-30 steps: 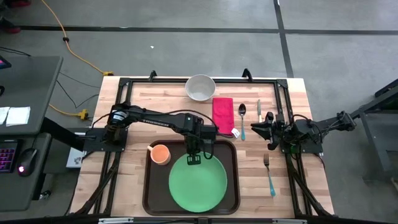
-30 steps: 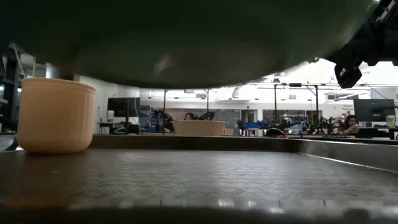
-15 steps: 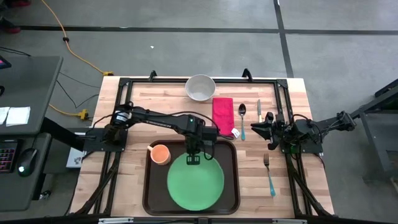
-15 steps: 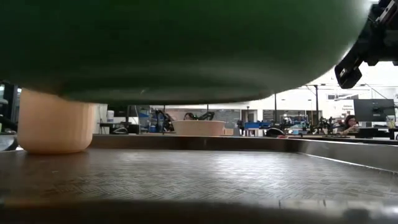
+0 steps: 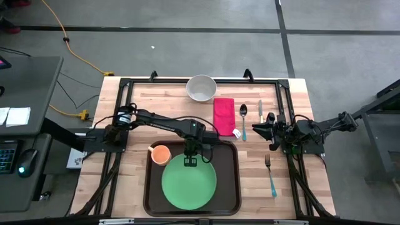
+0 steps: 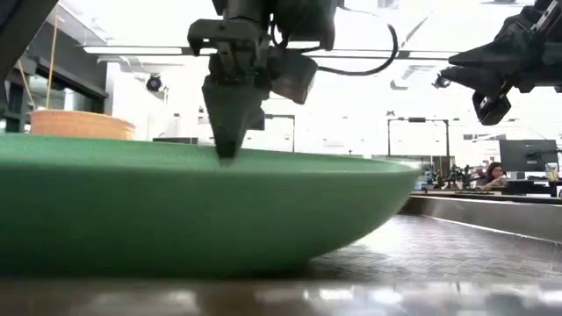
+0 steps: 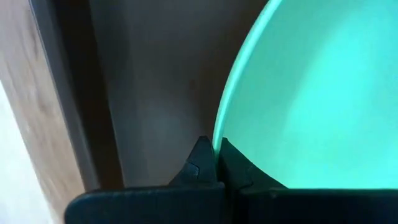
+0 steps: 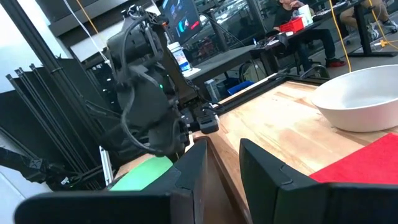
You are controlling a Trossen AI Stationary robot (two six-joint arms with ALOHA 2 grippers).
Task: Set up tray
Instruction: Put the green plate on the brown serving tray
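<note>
The green plate (image 5: 189, 185) is over the dark brown tray (image 5: 235, 181), low inside its rim. My left gripper (image 5: 190, 161) stands above the plate's far edge, shut on it. In the low view the plate (image 6: 176, 211) fills the foreground, its underside down at the tray floor (image 6: 457, 254). An orange cup (image 5: 161, 154) stands on its base in the tray's far left corner. My right gripper (image 5: 259, 130) waits open above the table's right side, level and holding nothing. My left gripper pinches the plate's far rim (image 7: 216, 140) between its two fingers (image 7: 200, 163), one inside the rim and one outside. The fingers come from above, pointing down (image 6: 226, 151). The plate lies almost level below them; whether its underside touches the tray floor I cannot tell.
Beyond the tray lie a white bowl (image 5: 201, 87), a red napkin (image 5: 224, 114), a spoon (image 5: 244, 119) and a knife (image 5: 260, 109). A fork (image 5: 270, 175) lies right of the tray. A black metal frame (image 5: 125, 94) borders the wooden table.
My left gripper has gone down with the green plate, staying shut on its far rim. The plate, held high and close over the low camera a second ago, has sunk into the tray and shifted a little toward the table's left.
</note>
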